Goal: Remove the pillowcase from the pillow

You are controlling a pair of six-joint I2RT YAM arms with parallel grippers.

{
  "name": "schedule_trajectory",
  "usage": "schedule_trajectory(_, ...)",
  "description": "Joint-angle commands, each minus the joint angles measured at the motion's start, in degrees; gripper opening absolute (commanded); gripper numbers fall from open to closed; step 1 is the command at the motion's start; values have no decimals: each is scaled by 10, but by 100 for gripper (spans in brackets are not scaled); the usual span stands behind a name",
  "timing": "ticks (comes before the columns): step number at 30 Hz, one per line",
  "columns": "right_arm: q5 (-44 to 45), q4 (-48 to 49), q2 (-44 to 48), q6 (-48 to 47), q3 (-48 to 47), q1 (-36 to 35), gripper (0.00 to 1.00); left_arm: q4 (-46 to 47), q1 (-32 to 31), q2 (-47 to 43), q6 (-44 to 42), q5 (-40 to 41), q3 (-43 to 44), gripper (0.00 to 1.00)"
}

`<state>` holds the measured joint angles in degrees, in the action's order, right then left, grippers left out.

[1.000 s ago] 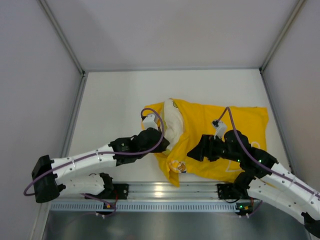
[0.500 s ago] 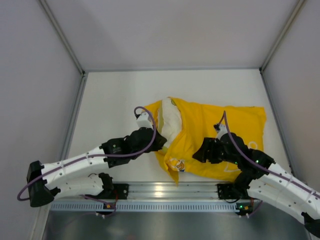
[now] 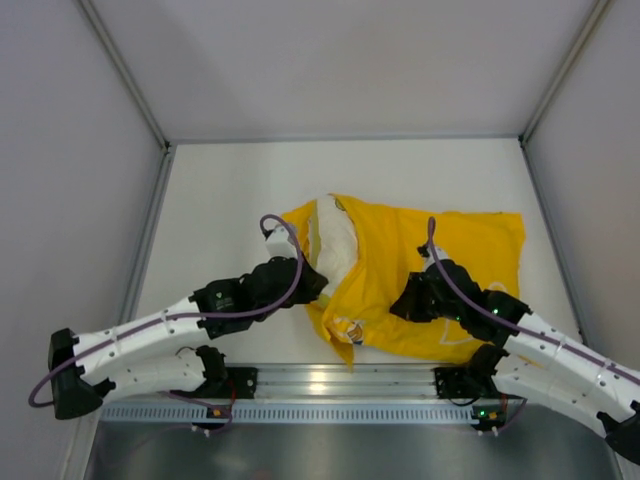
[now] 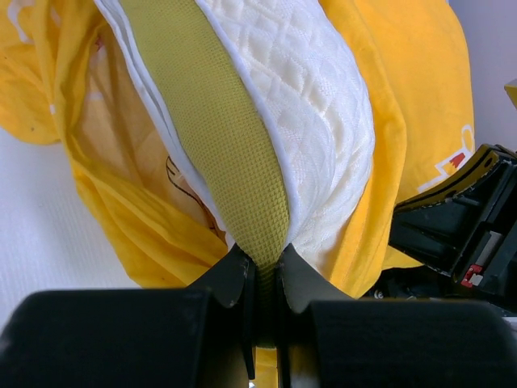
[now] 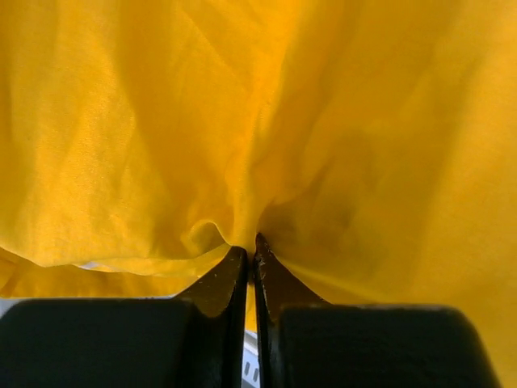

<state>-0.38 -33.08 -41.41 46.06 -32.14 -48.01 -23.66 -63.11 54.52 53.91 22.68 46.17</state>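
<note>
Centrally, left jaws clamped on pillow [image 4: 311, 121] edge, right jaws pinching pillowcase [image 5: 258, 121], white table [image 3: 225, 185] beneath.

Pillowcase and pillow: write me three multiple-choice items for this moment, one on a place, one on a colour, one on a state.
1. Where does the pillow stick out of the pillowcase?
A. its right end
B. its left end
C. nowhere
2. What colour is the mesh band on the pillow's edge?
A. red
B. blue
C. olive green
3. The right end effector is:
A. shut on the pillowcase
B. open above it
C. shut on the pillow
Key: 1 B, cream padding shows there, by the left end effector; 2 C, the left wrist view shows it olive; 3 A, yellow cloth puckers between its closed fingers.
</note>
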Motion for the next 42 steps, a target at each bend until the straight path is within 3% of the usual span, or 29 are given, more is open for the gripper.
schedule_trajectory(1, 28, 39, 6, 2, -6, -7, 0, 29, -1, -35, 3, 21, -4, 0)
schedule_trajectory(10, 143, -40, 46, 6, 21, -5, 0, -80, -1, -142, 9, 71, -8, 0)
schedule_trajectory(17, 174, -83, 79, 8, 16, -3, 0, -198, -1, -232, 24, 114, 7, 0)
schedule_trajectory(20, 133, -58, 78, -7, 5, -2, 2, -205, -2, -257, 30, 113, -6, 0)
schedule_trajectory(21, 74, -39, 73, -25, -1, -2, 24, -204, -1, -256, 36, 109, -7, 0)
schedule_trajectory(23, -7, 48, 57, -39, -6, -2, 49, -198, -1, -238, 38, 98, -10, 0)
schedule_trajectory(24, -88, 79, 36, -42, -10, -2, 70, -195, -1, -228, 39, 94, -10, 0)
schedule_trajectory(27, -181, 184, -16, -34, -16, -3, 99, -170, -1, -189, 37, 83, -9, 0)
schedule_trajectory(32, -193, 238, -120, -34, -63, -28, 99, -125, -2, -168, 32, 55, -19, 0)
schedule_trajectory(36, -87, 243, -143, -13, -123, -65, 99, -122, -2, -159, 36, 51, -20, 0)
schedule_trajectory(42, -67, 221, -227, 16, -223, -74, 100, -110, -2, -157, 38, 48, -35, 0)
